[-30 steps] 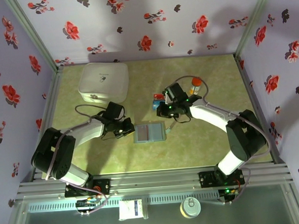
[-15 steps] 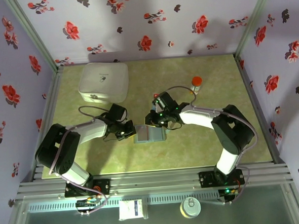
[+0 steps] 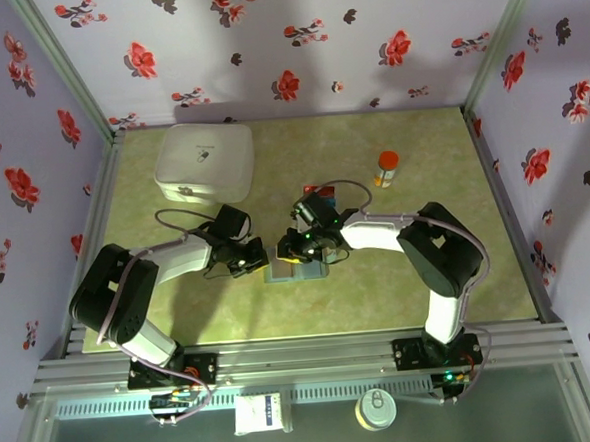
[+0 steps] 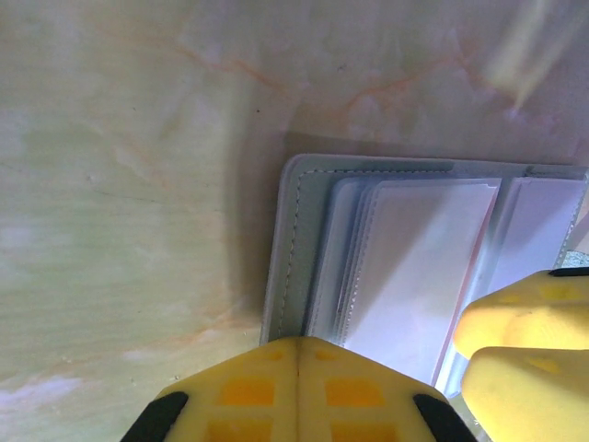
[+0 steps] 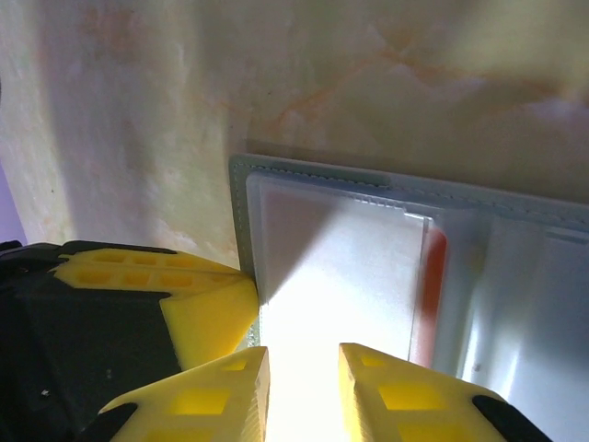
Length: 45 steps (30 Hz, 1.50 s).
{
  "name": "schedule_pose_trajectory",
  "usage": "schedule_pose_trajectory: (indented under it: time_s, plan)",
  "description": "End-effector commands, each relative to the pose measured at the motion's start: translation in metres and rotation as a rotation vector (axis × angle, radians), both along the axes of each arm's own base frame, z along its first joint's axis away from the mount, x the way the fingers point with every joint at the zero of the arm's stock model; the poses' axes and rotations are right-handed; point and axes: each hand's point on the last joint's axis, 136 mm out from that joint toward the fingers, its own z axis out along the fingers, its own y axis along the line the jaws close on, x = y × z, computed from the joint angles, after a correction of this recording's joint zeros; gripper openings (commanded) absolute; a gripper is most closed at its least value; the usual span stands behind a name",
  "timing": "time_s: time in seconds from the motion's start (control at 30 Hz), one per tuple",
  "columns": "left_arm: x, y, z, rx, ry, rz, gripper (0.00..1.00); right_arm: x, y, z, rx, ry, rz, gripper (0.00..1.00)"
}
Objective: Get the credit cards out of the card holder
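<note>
We see the card holder (image 3: 298,272) lying open on the tabletop (image 3: 360,297) between the two arms. The left pincer (image 4: 299,359) is pressed together, its tips at the holder's left edge. The right pincer (image 5: 304,368) stands slightly spread just over the left panel's clear sleeves, pinching nothing that we can make out; a red-orange card (image 5: 429,276) shows inside a sleeve

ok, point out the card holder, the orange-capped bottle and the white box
card holder (image 4: 287,249), left wrist view, stitched edge
orange-capped bottle (image 3: 388,160), top external view, orange cap
white box (image 3: 203,161), top external view, lid centre
</note>
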Motion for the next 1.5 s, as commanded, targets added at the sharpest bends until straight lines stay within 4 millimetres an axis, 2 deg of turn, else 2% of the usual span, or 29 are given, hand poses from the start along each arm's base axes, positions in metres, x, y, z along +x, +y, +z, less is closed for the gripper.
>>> schedule_pose_trajectory:
  time_s: [0.0, 0.23, 0.93, 1.1, 1.23, 1.47]
  plan:
    - [-0.007, 0.004, -0.009, 0.029, 0.025, -0.004, 0.01, -0.003, -0.001, -0.004, -0.039, 0.015, 0.012, 0.28]
    - [-0.007, 0.004, -0.010, 0.038, 0.030, -0.011, 0.01, -0.004, -0.010, -0.010, -0.104, 0.007, 0.022, 0.28]
    - [-0.003, 0.002, -0.007, 0.046, 0.032, -0.017, 0.01, -0.004, -0.030, -0.011, -0.185, -0.038, 0.008, 0.27]
    - [0.002, 0.002, 0.002, 0.046, 0.006, -0.008, 0.01, -0.005, -0.029, -0.016, -0.176, -0.027, 0.011, 0.26]
    - [0.008, -0.001, 0.021, 0.017, -0.038, 0.004, 0.01, -0.005, -0.028, -0.017, -0.166, -0.027, 0.007, 0.25]
    - [0.014, -0.015, 0.040, -0.065, -0.055, 0.015, 0.06, -0.007, -0.031, -0.019, -0.165, -0.022, 0.006, 0.24]
